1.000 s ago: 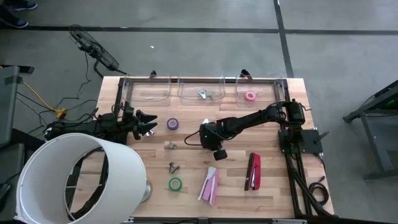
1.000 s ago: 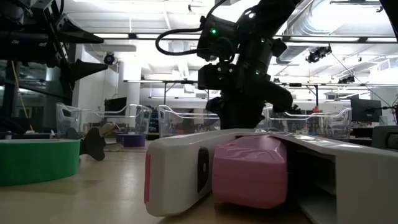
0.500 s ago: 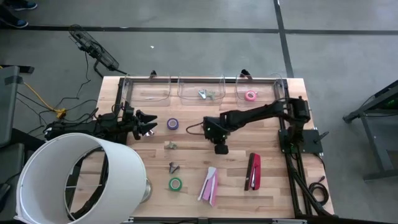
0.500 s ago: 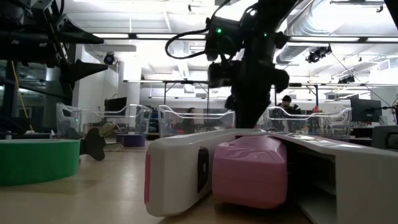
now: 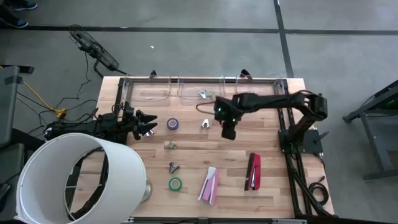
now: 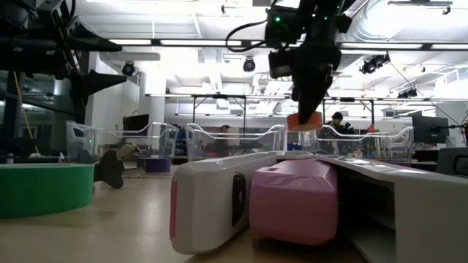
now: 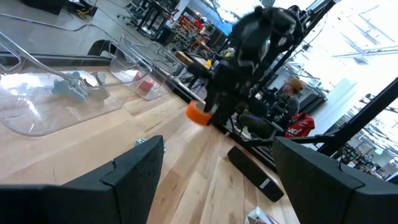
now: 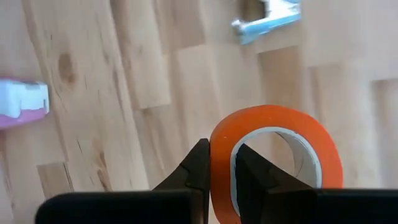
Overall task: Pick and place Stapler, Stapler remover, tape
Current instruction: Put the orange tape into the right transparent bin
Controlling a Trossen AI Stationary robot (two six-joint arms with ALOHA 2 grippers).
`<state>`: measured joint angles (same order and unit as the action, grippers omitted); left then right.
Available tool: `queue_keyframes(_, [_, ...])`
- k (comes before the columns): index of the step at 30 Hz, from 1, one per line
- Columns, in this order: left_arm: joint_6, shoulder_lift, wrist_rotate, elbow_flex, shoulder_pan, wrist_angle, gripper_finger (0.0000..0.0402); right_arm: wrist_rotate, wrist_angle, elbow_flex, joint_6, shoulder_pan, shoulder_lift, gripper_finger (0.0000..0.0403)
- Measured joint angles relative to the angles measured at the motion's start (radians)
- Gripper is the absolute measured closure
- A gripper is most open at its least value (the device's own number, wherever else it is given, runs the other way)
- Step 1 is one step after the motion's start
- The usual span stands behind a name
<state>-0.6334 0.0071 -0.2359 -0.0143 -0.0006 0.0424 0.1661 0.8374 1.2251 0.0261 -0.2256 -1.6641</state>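
Note:
My right gripper (image 5: pixel 227 128) hangs above the table's far middle, shut on a red-orange tape roll (image 8: pixel 273 155), which also shows in the low view (image 6: pixel 303 120). The purple tape (image 5: pixel 173 124) and green tape (image 5: pixel 175 184) lie flat on the table. The pink tape (image 5: pixel 250 96) lies in the right clear bin. A red-and-black stapler (image 5: pixel 254 171) and a pink-and-white stapler (image 5: pixel 209 185) lie near the front. Stapler removers lie on the table (image 5: pixel 205 123), (image 5: pixel 171 145), (image 5: pixel 174 167). My left gripper (image 5: pixel 149 126) waits open at the table's left. My right gripper pinches the red-orange tape roll by its ring wall (image 8: pixel 219 146). One finger (image 8: pixel 252 171) is inside the hole and the other finger (image 8: pixel 196 171) is outside. The fingers point down from above. The roll hangs level at their tips, lifted clear of the table.
Three clear bins stand along the far edge (image 5: pixel 202 84); the middle one holds a stapler remover (image 5: pixel 206 94). A big white cylinder (image 5: pixel 74 180) covers the near left corner. Bare wood lies between the purple tape and the red-and-black stapler.
My right gripper has risen from the table's middle and moved toward the far right, carrying the red-orange tape up clear of the wood. A stapler remover that the arm covered now shows beside it.

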Motion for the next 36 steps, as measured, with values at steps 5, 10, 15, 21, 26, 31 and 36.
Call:
queue_keyframes(5, [0.0, 0.0, 0.0, 0.0, 0.0, 0.0, 0.0105, -0.005, 0.032, 0.0, 0.0, -0.096, 0.06, 0.036])
queue_keyframes(10, [0.0, 0.0, 0.0, 0.0, 0.0, 0.0, 0.0105, -0.052, 0.057, 0.0, 0.018, -0.209, 0.088, 0.0368])
queue_keyframes(15, [0.0, 0.0, 0.0, 0.0, 0.0, 0.0, 0.0105, -0.065, 0.061, 0.0, 0.06, -0.336, 0.089, 0.0363])
queue_keyframes(21, [0.0, 0.0, 0.0, 0.0, 0.0, 0.0, 0.0105, -0.099, 0.057, 0.0, 0.1, -0.453, 0.089, 0.0362])
queue_keyframes(26, [0.0, 0.0, 0.0, 0.0, 0.0, 0.0, 0.0105, -0.145, 0.059, 0.0, 0.135, -0.543, 0.089, 0.0367])
queue_keyframes(31, [0.0, 0.0, 0.0, 0.0, 0.0, 0.0, 0.0105, -0.186, 0.063, -0.034, 0.191, -0.631, 0.09, 0.0355])
queue_keyframes(36, [0.0, 0.0, 0.0, 0.0, 0.0, 0.0, 0.0105, -0.192, 0.04, -0.096, 0.241, -0.709, 0.09, 0.0361])
